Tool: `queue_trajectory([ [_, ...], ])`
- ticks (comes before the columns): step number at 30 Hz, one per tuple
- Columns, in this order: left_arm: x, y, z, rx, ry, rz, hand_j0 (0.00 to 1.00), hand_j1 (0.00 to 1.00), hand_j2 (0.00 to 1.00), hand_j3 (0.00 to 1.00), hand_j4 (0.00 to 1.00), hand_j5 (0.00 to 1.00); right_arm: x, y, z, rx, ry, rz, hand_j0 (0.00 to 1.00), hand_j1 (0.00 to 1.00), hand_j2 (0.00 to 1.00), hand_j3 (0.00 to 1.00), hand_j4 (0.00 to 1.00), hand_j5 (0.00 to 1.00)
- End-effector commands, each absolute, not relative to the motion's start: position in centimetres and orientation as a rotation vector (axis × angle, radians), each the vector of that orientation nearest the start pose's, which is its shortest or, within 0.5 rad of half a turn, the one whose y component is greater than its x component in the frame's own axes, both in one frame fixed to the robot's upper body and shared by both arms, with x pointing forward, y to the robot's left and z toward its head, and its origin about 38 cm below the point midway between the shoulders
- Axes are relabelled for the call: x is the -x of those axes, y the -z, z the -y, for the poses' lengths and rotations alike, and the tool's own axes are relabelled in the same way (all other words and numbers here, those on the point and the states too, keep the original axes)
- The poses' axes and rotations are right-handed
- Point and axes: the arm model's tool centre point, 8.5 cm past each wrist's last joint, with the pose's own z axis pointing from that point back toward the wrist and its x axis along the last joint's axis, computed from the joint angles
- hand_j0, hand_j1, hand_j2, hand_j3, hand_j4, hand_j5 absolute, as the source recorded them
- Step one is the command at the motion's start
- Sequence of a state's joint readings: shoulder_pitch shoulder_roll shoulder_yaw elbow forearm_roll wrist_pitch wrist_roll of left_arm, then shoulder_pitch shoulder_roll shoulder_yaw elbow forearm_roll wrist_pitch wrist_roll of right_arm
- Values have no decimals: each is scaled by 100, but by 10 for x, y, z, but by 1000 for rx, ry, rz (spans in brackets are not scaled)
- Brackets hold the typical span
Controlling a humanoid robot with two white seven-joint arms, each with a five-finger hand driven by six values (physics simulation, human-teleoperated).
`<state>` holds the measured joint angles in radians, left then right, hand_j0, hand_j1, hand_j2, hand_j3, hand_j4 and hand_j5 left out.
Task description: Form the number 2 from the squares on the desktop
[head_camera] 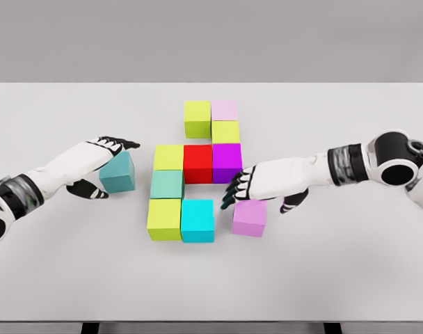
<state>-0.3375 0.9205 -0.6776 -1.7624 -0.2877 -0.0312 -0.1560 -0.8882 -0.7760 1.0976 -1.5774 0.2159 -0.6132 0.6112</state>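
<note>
On a white table against grey wall, left robot hand is open at teal cube; right robot hand is over lilac cube's rear edge.

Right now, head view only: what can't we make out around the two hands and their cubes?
- Left hand on the teal cube: the cube's left face and any contact there are hidden by the hand.
- Right hand over the pink cube: the cube's top rear edge is covered by the fingers; a real grasp can't be confirmed.
- Both arms are cut off at the picture's side edges.
</note>
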Motion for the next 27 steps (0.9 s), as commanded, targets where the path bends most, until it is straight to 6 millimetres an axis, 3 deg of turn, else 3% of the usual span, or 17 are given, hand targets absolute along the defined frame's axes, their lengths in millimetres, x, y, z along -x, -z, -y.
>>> queue_trajectory([
  [1, -375, -155, -289, -480, 1588, 1385, 100, 100, 100, 100, 100, 100, -396, -194, 199, 70, 3047, -1699, 100, 100, 100, 100, 100, 100],
  [3, -376, -157, -287, -481, 1589, 1391, 100, 100, 100, 100, 100, 100, -396, -197, 207, 48, 3060, -1692, 100, 100, 100, 100, 100, 100],
  [8, -380, -156, -290, -503, 1568, 1372, 100, 100, 100, 100, 100, 100, -408, -227, 237, -128, 3058, -1767, 100, 100, 100, 100, 100, 100],
  [11, -378, -149, -286, -486, 1576, 1359, 100, 100, 100, 100, 100, 100, -411, -230, 247, -161, 3073, -1787, 100, 100, 100, 100, 100, 100],
  [15, -379, -148, -288, -490, 1571, 1351, 100, 100, 100, 100, 100, 100, -427, -208, 264, -166, 3170, -1823, 100, 100, 100, 100, 100, 100],
  [17, -379, -148, -288, -492, 1571, 1349, 91, 91, 91, 91, 91, 91, -428, -198, 263, -138, 3189, -1829, 100, 100, 100, 100, 100, 100],
  [19, -380, -147, -290, -506, 1555, 1331, 89, 89, 89, 89, 89, 89, -424, -187, 265, -99, 3213, -1822, 100, 100, 100, 100, 100, 100],
  [27, -378, -135, -287, -489, 1534, 1292, 79, 79, 79, 79, 79, 79, -426, -178, 257, -67, 3215, -1828, 100, 100, 100, 100, 100, 100],
])
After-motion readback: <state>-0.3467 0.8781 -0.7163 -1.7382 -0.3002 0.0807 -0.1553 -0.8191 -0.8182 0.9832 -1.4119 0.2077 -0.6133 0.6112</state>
